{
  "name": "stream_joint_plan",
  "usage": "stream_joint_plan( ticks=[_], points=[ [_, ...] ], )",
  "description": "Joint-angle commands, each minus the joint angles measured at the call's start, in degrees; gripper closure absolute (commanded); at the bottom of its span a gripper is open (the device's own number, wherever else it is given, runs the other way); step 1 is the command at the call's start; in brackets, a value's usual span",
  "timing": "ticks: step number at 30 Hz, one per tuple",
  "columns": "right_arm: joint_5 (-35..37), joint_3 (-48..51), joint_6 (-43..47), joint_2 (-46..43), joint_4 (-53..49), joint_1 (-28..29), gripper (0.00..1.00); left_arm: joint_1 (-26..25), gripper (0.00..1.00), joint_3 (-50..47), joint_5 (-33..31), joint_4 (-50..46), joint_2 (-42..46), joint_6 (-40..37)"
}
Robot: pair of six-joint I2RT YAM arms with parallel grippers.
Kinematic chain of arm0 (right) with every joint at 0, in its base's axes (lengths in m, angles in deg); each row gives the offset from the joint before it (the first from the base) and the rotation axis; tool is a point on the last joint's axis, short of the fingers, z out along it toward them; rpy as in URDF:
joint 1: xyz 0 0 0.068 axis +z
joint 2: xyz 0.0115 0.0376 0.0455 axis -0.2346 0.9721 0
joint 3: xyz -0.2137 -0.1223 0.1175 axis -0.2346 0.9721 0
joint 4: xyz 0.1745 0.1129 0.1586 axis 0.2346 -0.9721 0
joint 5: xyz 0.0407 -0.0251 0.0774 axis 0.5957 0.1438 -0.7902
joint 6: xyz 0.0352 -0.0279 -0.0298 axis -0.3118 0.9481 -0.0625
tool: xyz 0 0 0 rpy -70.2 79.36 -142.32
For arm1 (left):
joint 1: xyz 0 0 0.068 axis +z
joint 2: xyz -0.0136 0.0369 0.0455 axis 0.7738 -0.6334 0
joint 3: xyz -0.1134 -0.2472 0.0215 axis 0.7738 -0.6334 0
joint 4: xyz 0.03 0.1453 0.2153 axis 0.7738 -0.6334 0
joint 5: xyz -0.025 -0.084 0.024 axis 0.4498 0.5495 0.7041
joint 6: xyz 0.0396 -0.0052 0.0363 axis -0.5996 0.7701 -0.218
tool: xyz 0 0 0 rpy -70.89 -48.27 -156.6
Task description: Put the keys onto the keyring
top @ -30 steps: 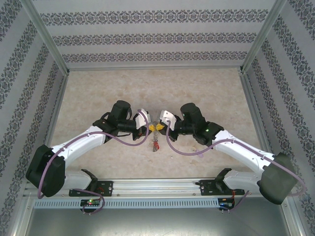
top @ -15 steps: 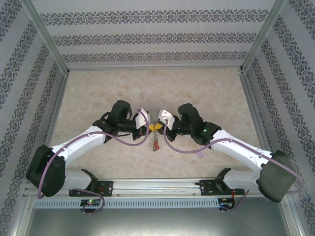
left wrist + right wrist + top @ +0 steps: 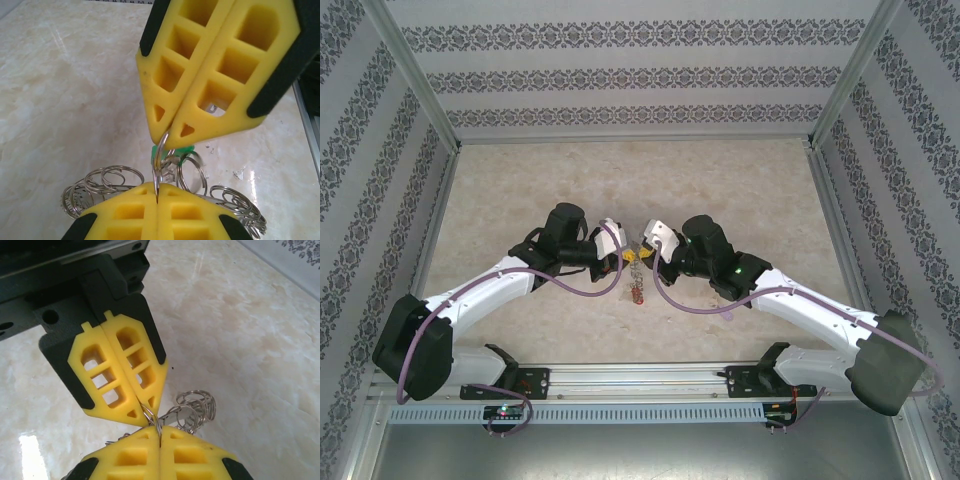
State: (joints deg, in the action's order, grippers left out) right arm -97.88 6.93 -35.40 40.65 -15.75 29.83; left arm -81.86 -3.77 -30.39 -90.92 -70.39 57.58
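Left jaws and right jaws, tip to tip, pinch a loop of the keyring (image 3: 80,196)

Marbled tabletop (image 3: 520,180), patterned walls (image 3: 620,75) — metal frame (image 3: 418,85)

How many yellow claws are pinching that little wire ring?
2. The left gripper pinches the small wire loop from the bottom of the left wrist view; the right gripper pinches it from above. Both are shut on it, tip to tip.
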Motion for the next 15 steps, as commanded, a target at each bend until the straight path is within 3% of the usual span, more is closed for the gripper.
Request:
stream_joint_plan(
  ticks=[1, 15],
  points=[
    [6.37, 0.85, -1.37, -0.72, 1.75, -0.06, 1.00, -0.99, 1.00, -0.54, 3.29, 2.26, 1.23, 0.62],
    [10.70, -1.19, -1.37, -1.37, 1.00, 1.91, 1.00, -0.94, 1.00, -3.75, 1.57, 6.83, -0.59, 1.71]
  ],
)
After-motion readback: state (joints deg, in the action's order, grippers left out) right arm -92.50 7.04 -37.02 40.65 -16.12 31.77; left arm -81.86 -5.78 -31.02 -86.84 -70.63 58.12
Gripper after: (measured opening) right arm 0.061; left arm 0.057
